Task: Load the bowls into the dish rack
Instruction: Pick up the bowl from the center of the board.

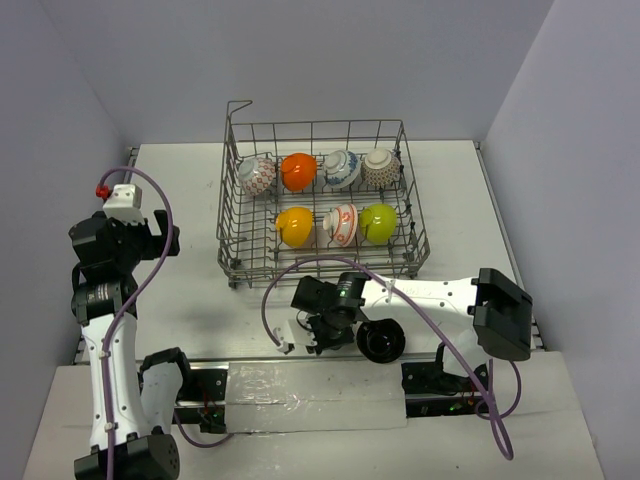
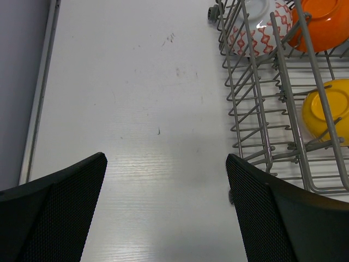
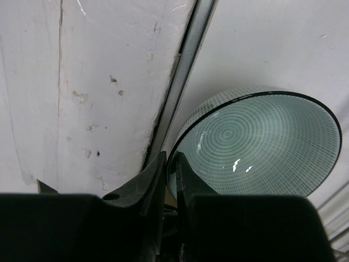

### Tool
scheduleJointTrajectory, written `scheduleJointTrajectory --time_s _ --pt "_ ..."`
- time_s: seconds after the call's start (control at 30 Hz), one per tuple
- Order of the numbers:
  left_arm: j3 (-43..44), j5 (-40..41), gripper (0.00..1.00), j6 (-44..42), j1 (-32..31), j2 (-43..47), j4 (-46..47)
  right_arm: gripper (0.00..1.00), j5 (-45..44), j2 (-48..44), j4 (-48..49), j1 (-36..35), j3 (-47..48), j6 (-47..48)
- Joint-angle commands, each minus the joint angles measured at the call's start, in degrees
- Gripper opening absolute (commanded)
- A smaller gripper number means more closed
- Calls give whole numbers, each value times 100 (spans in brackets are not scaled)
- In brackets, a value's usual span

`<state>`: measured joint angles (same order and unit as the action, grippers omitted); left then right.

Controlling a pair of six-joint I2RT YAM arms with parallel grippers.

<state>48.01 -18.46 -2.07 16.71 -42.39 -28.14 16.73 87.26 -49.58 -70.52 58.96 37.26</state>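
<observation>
A pale teal bowl (image 1: pixel 381 343) with a thin black rim sits upright near the table's front edge. My right gripper (image 3: pixel 170 159) is shut on its left rim, one finger inside and one outside. The dish rack (image 1: pixel 228 240) holds several bowls on their sides. In its back row are a red-patterned bowl (image 1: pixel 257 176), an orange one (image 1: pixel 298 171), a blue-patterned one (image 1: pixel 341 168) and a white-patterned one (image 1: pixel 380 167). Its front row has yellow (image 1: pixel 294 226), red-and-white (image 1: pixel 342 223) and lime green (image 1: pixel 378 222). My left gripper (image 2: pixel 166 158) hangs open over bare table left of the rack (image 2: pixel 262 109).
A metal rail (image 3: pixel 182 71) runs along the table's front edge just beside the teal bowl. Purple cables (image 1: pixel 300 265) loop from both arms, one of them just in front of the rack. Grey walls enclose the table on three sides.
</observation>
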Motion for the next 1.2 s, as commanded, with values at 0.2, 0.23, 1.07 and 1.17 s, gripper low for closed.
scheduleJointTrajectory --time_s 0.2,0.23,1.07,1.17 --pt "-11 -202 98 101 78 143 177 0 -126 -236 -219 -32 300 -34" --pt "-11 -211 98 101 69 135 177 0 -126 -245 -227 -32 300 -34" --pt "-2 -299 98 110 87 108 195 0 1392 -561 -877 714 1908 36" --pt "-20 -290 98 101 96 143 212 0 2469 -500 -1237 1092 2330 220"
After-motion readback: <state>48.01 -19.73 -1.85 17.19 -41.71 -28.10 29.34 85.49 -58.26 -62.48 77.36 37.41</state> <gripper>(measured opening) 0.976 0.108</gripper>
